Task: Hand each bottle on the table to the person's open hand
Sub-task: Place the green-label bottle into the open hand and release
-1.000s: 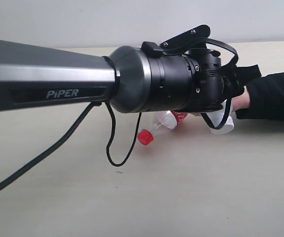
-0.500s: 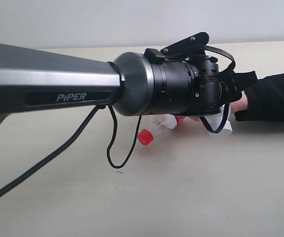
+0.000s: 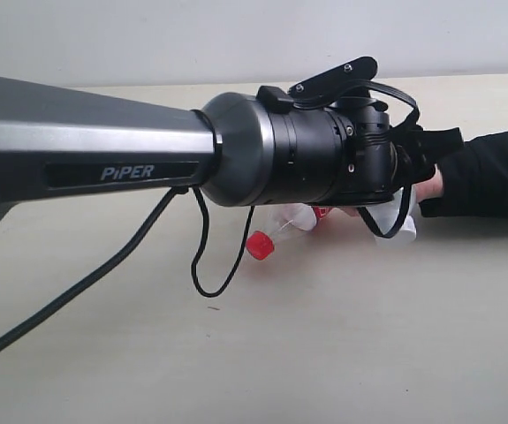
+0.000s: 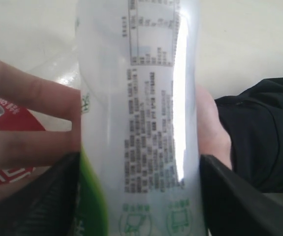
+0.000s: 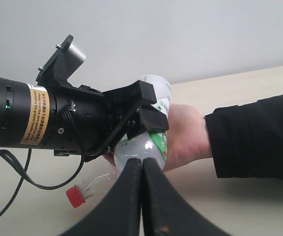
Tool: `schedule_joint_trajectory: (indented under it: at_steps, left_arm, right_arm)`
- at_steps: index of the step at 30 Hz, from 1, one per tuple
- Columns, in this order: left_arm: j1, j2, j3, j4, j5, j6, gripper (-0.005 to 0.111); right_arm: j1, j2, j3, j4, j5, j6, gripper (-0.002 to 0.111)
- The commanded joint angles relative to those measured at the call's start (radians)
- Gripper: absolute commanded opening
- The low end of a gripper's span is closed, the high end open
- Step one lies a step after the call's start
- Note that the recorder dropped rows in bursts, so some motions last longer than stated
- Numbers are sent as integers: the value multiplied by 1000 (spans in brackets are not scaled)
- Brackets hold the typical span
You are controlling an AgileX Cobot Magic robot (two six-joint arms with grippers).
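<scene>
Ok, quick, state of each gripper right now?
Left gripper: jaws shut on the white-green bottle, at the person's open hand.
Right gripper: jaws shut, holding nothing.

Left arm (image 3: 103, 155) and red-capped bottle (image 3: 262, 244) crowd the hand (image 5: 183, 135); near table (image 3: 342, 353) lies open.

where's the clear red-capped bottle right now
Exterior view: the clear red-capped bottle lies on the table near the middle, just below the left arm's wrist, with the person's open hand to its right.
</scene>
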Motion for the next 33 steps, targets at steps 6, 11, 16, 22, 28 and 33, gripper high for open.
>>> schedule_joint_trajectory:
  at_steps: [6, 11, 16, 22, 28, 33]
  left_arm:
    - [2, -1, -6, 6, -20, 32, 64]
    - [2, -1, -6, 6, -18, 35, 78]
    - [2, -1, -6, 6, -18, 55, 80]
    - [2, -5, -6, 6, -18, 67, 80]
    - [2, -27, -6, -1, 11, 90, 80]
    - [2, -61, -6, -40, 34, 160, 80]
  right_arm:
    - [-3, -3, 4, -2, -2, -3, 0]
    - [-3, -3, 4, -2, -2, -3, 0]
    - [-3, -3, 4, -2, -2, -3, 0]
    - [-3, -3, 4, -2, -2, -3, 0]
    - [-3, -3, 4, -2, -2, -3, 0]
    - [-3, -3, 4, -2, -2, -3, 0]
